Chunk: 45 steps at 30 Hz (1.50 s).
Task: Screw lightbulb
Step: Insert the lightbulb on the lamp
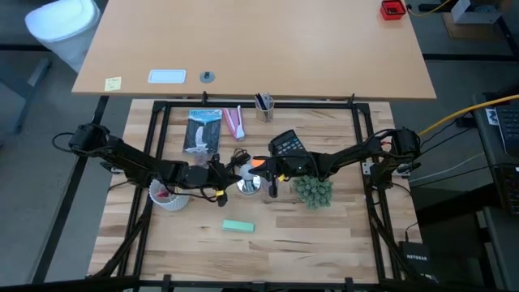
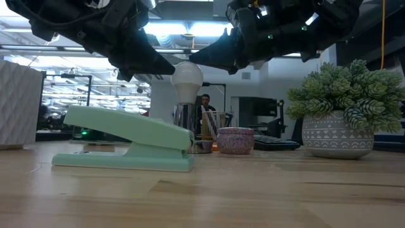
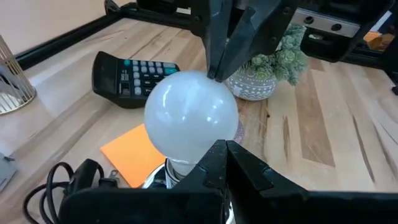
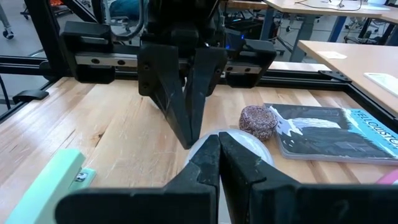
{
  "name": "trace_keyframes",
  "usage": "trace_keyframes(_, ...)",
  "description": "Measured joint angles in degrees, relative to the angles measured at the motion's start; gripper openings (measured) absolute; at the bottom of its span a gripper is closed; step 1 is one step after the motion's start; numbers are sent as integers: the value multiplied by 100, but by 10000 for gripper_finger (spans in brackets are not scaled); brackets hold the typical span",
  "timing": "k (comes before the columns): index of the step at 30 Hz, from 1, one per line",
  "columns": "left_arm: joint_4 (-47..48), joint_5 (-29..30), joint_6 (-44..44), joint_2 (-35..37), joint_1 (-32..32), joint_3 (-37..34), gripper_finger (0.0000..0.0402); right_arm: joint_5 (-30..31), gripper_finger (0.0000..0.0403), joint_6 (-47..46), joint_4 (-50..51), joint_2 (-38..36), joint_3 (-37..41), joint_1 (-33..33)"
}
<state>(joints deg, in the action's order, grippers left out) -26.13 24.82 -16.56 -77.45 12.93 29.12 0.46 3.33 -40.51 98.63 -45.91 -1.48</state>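
The frosted-white lightbulb (image 2: 187, 78) stands upright, its narrow base (image 2: 186, 99) down in a shiny silver holder (image 2: 185, 123) with a black cord (image 3: 68, 177). My left gripper (image 2: 172, 69) is shut at the bulb's left side. My right gripper (image 2: 193, 61) is shut at the bulb's upper right side. In the left wrist view the bulb (image 3: 191, 118) fills the middle, between my own shut fingers (image 3: 214, 163) and the right gripper (image 3: 216, 76) beyond it. My left gripper has its shut fingertips against the bulb's round glass (image 3: 208, 146) on its left side, slanting down from the table's left. The bulb stands upright in the silver holder. My right gripper has its shut fingertips against the glass (image 3: 211, 84) on the bulb's upper right side, slanting down from the table's right.
A black calculator (image 1: 285, 143) and an orange note (image 3: 134, 152) lie behind the bulb. A potted plant (image 1: 313, 192) stands at the right, a mint-green stapler (image 1: 238, 226) near the front, a white basket (image 1: 169, 196) at the left, a magazine (image 1: 203, 130) at the back.
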Motion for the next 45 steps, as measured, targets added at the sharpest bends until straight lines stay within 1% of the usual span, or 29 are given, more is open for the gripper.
trace_keyframes(10, 28, 385, 0, 4, 9, 0, 0, 10, 12, 0, 16, 0, 0, 0)
trace_keyframes(19, 50, 475, 22, 7, 9, 0, 0, 3, 12, -2, 14, 0, 0, 0)
trace_keyframes(27, 282, 580, 4, 11, 0, 2, 0, -11, 12, -4, 42, 5, 4, -2)
trace_keyframes(40, 337, 561, 22, 15, 2, 2, 0, 2, 12, -4, 62, 15, 13, 0)
trace_keyframes(45, 337, 557, 44, 15, 2, 2, 0, 204, 12, -2, 19, 15, 11, 1)
